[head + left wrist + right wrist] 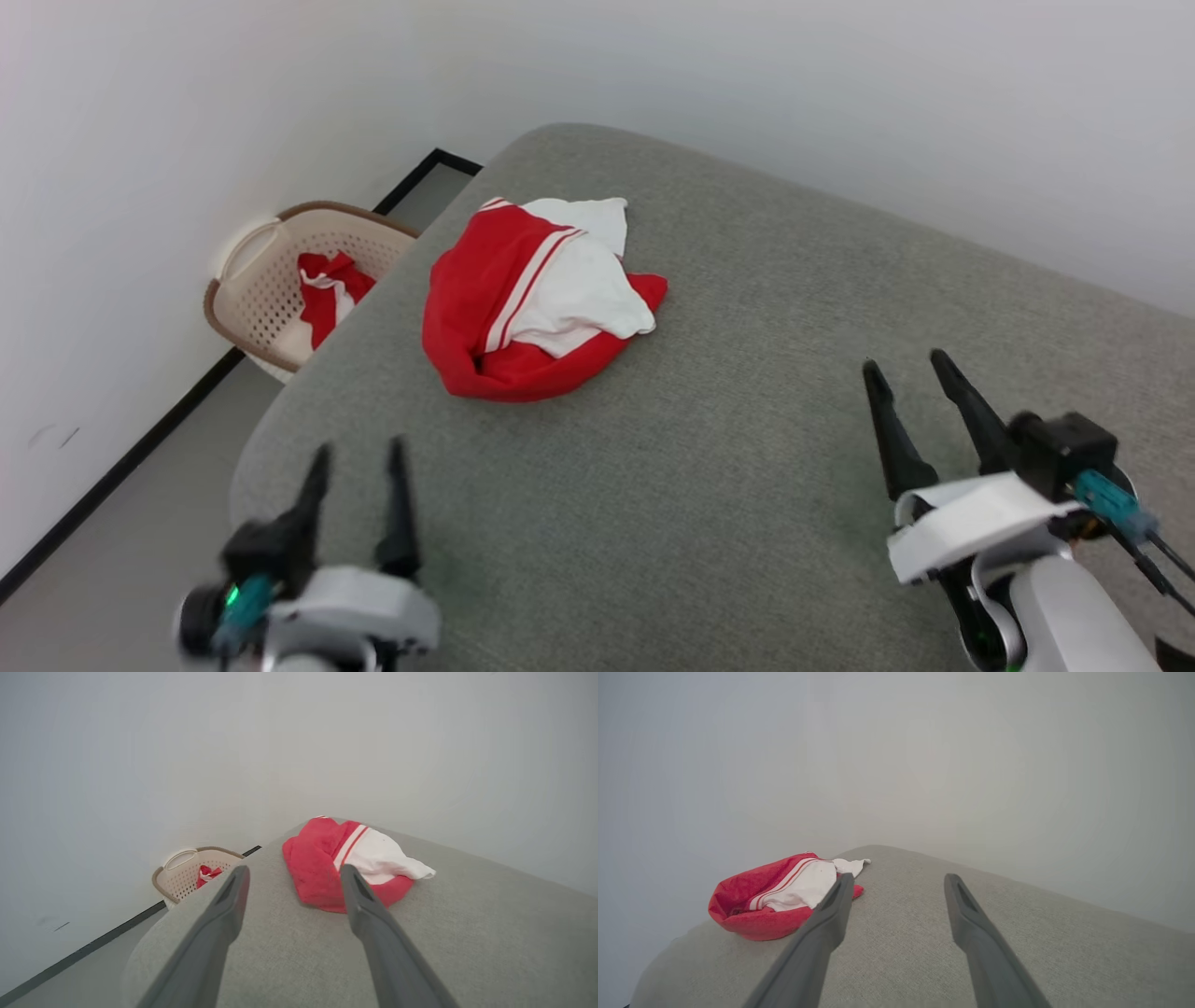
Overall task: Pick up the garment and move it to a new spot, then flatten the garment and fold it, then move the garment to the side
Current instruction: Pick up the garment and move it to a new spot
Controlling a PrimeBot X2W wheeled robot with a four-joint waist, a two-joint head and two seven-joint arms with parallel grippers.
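The garment (523, 299) lies crumpled in a red and white heap on the grey padded surface (728, 448), toward its far left part. Its lettering is hidden in the folds. My left gripper (359, 453) hovers open near the surface's front left edge, well short of the heap. My right gripper (904, 362) stands open at the right, far from the cloth. In the left wrist view the garment (322, 863) sits just beyond the left gripper (292, 871). In the right wrist view the garment (770, 896) lies to the left of the right gripper (899, 879).
A beige basket (271, 280) with a red and white cloth (327, 294) inside stands on the floor beside the surface's left edge, against the white wall. The same basket (182, 872) appears in the left wrist view. A white wall runs behind the surface.
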